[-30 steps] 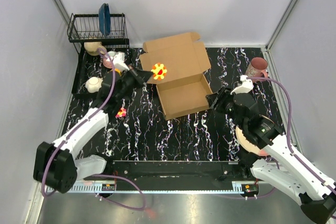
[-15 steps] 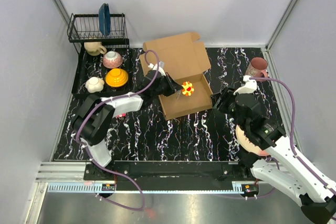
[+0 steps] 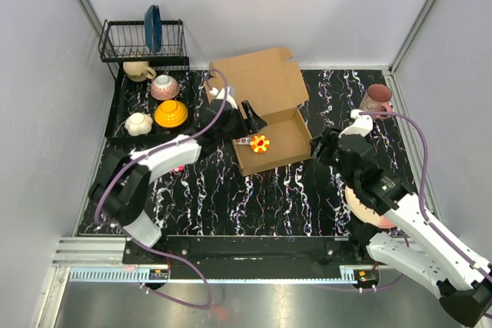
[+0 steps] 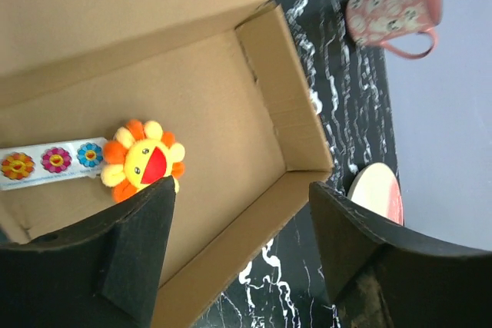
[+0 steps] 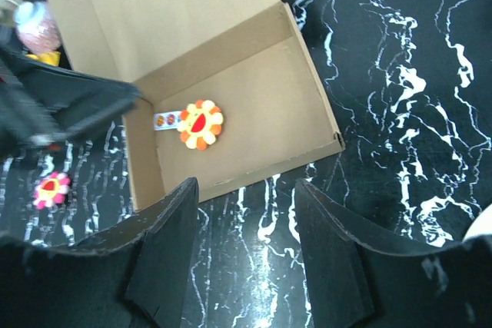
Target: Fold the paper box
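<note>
The paper box [image 3: 283, 139] is a shallow brown cardboard tray with its lid [image 3: 257, 82] standing open behind it, at the table's middle back. An orange and yellow flower toy [image 3: 260, 144] with a sticker strip lies inside the tray by its left wall, also visible in the left wrist view [image 4: 142, 163] and the right wrist view [image 5: 201, 124]. My left gripper [image 3: 252, 117] hovers over the tray's left rim, open [image 4: 242, 251], with nothing between its fingers. My right gripper [image 3: 321, 147] stands open [image 5: 246, 251] just right of the box's near corner, holding nothing.
A dish rack [image 3: 142, 40] with a blue plate [image 3: 153, 27] stands back left, with a cream mug [image 3: 138, 71], pink bowl [image 3: 164, 86] and orange bowl [image 3: 171, 113] before it. A pink mug [image 3: 376, 99] stands back right. A second small flower toy [image 3: 177, 165] lies left of the box.
My left gripper carried the flower toy from the left to over the box, then opened; the toy now lies in the tray. The right arm barely moved.
</note>
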`<state>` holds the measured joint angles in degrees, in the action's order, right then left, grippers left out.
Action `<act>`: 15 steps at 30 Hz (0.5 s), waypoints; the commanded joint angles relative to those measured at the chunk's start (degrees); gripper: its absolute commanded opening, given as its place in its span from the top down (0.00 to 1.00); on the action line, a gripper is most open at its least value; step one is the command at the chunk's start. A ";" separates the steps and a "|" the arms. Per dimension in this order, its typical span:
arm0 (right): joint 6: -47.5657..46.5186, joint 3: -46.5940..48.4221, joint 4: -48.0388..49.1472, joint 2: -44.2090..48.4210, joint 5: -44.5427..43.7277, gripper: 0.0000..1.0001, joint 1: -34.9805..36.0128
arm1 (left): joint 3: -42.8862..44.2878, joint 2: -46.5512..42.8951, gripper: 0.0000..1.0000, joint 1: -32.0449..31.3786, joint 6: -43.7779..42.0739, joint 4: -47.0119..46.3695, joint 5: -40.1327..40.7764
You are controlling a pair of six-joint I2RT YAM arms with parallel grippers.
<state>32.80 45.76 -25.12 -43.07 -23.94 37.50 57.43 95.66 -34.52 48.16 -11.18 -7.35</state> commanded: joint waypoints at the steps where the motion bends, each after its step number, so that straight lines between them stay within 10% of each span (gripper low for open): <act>1: -4.22 2.93 2.88 -5.68 -5.31 0.40 0.30 | 0.85 -10.92 0.27 0.51 -6.41 3.52 6.64; 15: -15.47 12.69 18.34 -36.54 -6.64 0.33 -11.21 | -21.21 -30.17 0.27 1.83 -5.36 7.40 25.64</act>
<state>21.34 53.74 -15.09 -75.13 -30.48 30.26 39.48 70.08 -33.69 42.28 -3.55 13.65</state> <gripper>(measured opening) 0.668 0.732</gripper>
